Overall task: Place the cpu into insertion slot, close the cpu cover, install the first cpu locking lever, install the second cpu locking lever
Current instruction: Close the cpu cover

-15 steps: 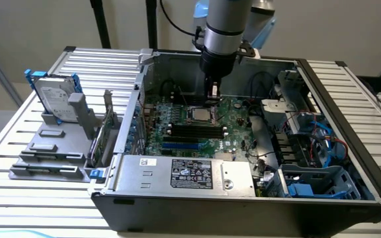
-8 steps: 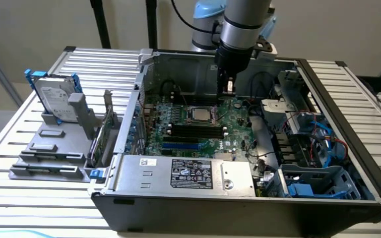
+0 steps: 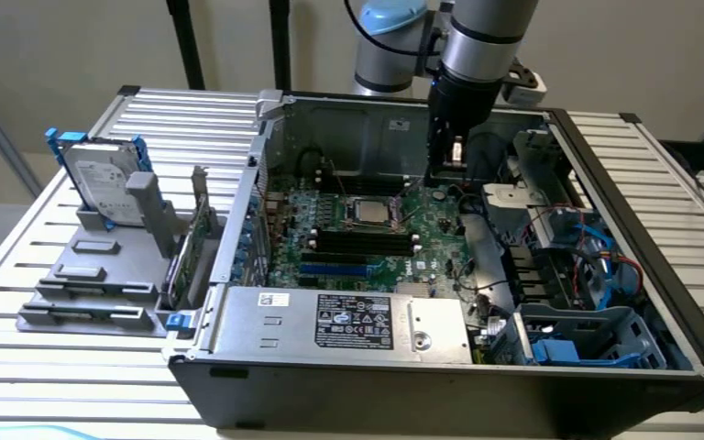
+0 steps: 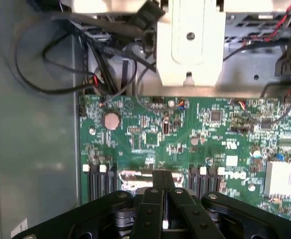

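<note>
My gripper [image 3: 442, 179] hangs inside the open computer case over the green circuit board [image 3: 432, 234]. It is a little to the exterior view's right of the insertion slot [image 3: 368, 213] and farther back. The slot is a small square socket with a silvery rim and a pale middle; I cannot tell the cpu from the cpu cover there. In the wrist view my gripper [image 4: 163, 185] is shut, black fingers [image 4: 153, 199] pressed together with nothing between them. A silvery metal edge [image 4: 131, 176] of the socket lies just past the fingertips. Thin raised locking levers can be made out beside the socket in the exterior view.
Long black memory slots [image 3: 358, 243] lie in front of the socket. The grey labelled power-supply box [image 3: 352, 321] fills the case's front. Blue cables and drive bays [image 3: 590, 275] crowd the exterior view's right. A hard drive [image 3: 102, 179] stands outside on the slatted table [image 3: 34, 238].
</note>
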`<state>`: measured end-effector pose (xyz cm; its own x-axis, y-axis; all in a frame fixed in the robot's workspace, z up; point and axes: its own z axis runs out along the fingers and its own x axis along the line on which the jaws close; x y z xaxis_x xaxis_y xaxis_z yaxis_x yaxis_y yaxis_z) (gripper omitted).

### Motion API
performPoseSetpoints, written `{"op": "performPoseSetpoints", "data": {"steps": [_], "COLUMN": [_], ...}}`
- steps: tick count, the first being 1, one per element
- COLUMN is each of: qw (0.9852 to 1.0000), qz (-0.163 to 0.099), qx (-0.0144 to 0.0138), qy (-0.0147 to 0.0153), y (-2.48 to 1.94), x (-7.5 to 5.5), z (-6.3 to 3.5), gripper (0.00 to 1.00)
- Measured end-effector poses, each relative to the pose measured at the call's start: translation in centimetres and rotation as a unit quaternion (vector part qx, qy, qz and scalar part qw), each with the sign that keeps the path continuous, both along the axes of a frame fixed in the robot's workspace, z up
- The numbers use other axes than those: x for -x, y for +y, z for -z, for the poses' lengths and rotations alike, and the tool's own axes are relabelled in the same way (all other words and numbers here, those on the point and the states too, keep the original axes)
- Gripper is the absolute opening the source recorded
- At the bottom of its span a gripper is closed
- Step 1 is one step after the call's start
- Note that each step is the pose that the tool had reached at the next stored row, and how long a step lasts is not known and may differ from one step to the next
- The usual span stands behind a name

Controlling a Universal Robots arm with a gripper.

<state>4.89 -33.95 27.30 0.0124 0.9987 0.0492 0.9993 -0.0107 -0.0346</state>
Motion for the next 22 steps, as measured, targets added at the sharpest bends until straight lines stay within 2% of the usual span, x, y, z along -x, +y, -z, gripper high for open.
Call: {"op": "performPoseSetpoints", "data": {"steps": [5, 7, 12, 17, 18, 20, 21, 22], "qw": [1.0000, 1.0000, 1.0000, 1.0000, 1.0000, 1.0000, 0.9999, 0.9998], "qz": [0.000, 0.000, 0.000, 0.000, 0.000, -0.001, -0.001, -0.001], "qx": [0.0001, -0.0001, 0.0001, 0.0002, 0.0002, 0.0000, 0.0001, 0.0001], "qy": [0.0000, 0.0000, 0.0000, 0.0009, 0.0025, 0.0080, 0.0124, 0.0180], "y": [0.78, 0.90, 0.90, 0.43, 0.30, 0.19, 0.18, 0.17], "x": [-0.8, -1.0, -1.6, -1.6, -1.6, -1.4, -1.4, -1.3], "z": [0.44, 0.81, 1.71, 2.60, 2.71, 2.83, 2.84, 2.84], "gripper": [0.11, 0.11, 0.11, 0.11, 0.11, 0.11, 0.11, 0.11]}}
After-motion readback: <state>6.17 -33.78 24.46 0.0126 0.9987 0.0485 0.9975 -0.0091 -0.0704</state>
